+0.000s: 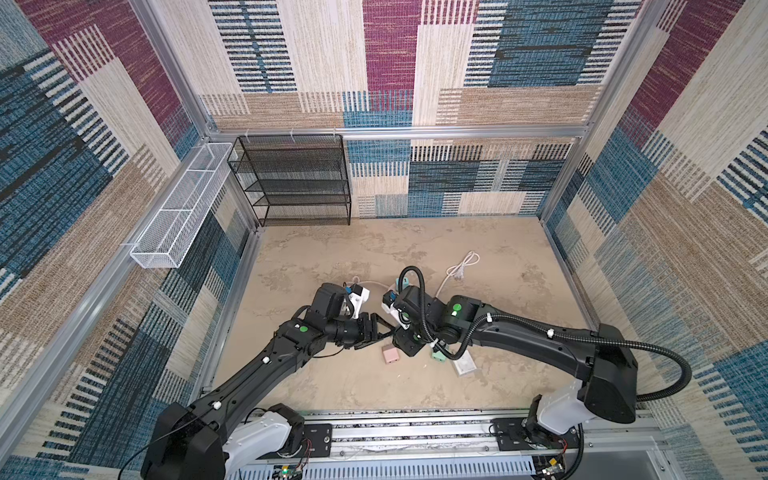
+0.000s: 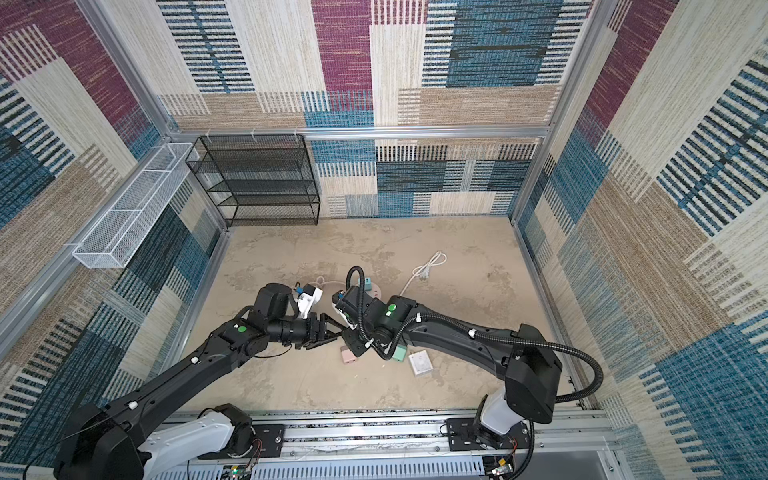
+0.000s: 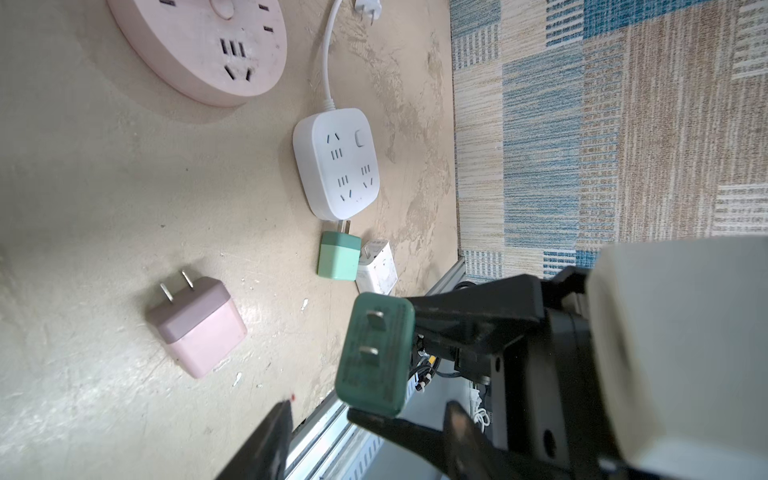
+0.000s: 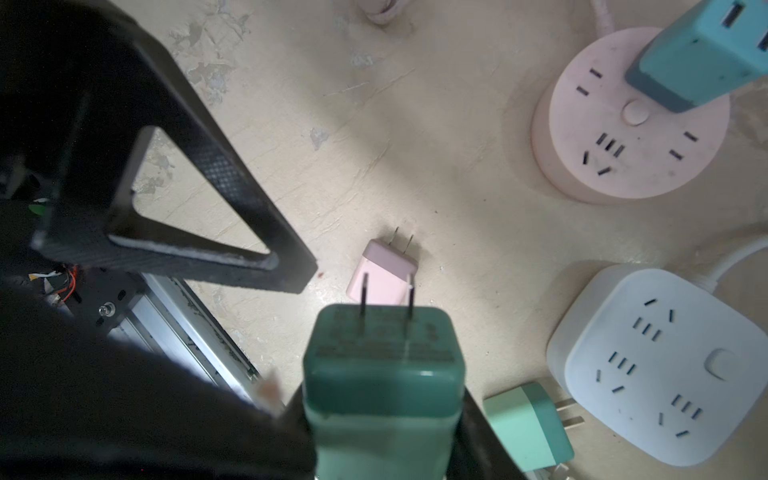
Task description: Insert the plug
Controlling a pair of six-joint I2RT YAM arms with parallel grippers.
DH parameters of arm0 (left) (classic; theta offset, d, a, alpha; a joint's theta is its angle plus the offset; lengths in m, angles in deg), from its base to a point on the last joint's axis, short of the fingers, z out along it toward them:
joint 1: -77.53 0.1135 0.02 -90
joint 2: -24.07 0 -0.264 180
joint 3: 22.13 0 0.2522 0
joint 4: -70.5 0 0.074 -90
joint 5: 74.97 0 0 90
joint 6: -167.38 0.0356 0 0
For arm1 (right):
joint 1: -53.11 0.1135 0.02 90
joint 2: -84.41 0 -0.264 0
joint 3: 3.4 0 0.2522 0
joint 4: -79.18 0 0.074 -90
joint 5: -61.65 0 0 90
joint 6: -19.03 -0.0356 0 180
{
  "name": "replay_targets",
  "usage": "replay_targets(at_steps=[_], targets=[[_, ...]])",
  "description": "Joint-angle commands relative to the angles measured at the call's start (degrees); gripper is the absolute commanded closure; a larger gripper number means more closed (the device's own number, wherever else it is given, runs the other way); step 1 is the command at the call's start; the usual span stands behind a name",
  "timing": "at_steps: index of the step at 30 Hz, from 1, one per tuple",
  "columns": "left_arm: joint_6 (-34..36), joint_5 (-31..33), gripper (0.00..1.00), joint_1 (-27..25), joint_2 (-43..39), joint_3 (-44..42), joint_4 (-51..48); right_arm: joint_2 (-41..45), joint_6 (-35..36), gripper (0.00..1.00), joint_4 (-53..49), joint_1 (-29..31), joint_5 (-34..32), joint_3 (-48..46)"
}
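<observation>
Patchwork-carpet walls (image 1: 390, 62) ringed the sand-coloured bench (image 4: 457, 199) as the right tool (image 3: 395, 365) clamped a dark green plug (image 4: 382, 374) above it, the two flat prongs jutting sideways toward the left tool. Just beside it, the left tool (image 1: 388, 333) hovered with its jaws apart and gripping nothing. One of its fingers (image 4: 232, 187) stood alongside the plug, and whether it touched the casing could not be told.

Directly beyond the prongs, a pink plug (image 4: 384, 270) lay loose on the bench. To one side of the right tool lay a mint plug (image 4: 525, 428), almost against a white socket block (image 4: 665, 365). Farther out sat a round pink socket hub (image 4: 623, 166) with a teal adapter (image 4: 698, 58) already standing in it.

Insertion had not begun. The likeliest trouble was a squeeze or nudge from the left tool twisting the plug in the right tool's hold and leaving the prongs skewed to the slots. Neither socket unit looked fastened down, so an off-line push could have shoved it across the bench instead of seating the prongs. The mint plug crowding the white block could also have caught a descending finger.
</observation>
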State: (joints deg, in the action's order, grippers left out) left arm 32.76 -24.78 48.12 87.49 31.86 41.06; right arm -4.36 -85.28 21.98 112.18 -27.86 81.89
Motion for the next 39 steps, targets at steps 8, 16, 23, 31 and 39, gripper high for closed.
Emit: replay_targets(at_steps=[8,16,23,31,39], targets=[[-0.73,-1.75,0.43,0.02,0.60,-0.61,2.97,0.55,0.50,1.00,1.92,-0.05,2.47,0.54],[-1.06,-2.11,0.56,-0.03,0.90,-0.73,3.77,-0.09,1.12,1.00,1.87,-0.01,3.62,1.15],[-1.08,-2.61,0.58,-0.03,1.36,-1.01,4.17,-0.69,1.64,1.00,1.83,-0.01,4.24,2.13],[-1.56,-2.64,0.84,-0.03,1.36,-1.37,4.93,-1.31,1.65,1.00,2.63,-0.01,4.08,2.39],[-2.31,-2.24,1.00,0.04,1.03,-2.50,6.61,-1.49,0.66,0.55,5.48,-0.03,5.04,2.21]])
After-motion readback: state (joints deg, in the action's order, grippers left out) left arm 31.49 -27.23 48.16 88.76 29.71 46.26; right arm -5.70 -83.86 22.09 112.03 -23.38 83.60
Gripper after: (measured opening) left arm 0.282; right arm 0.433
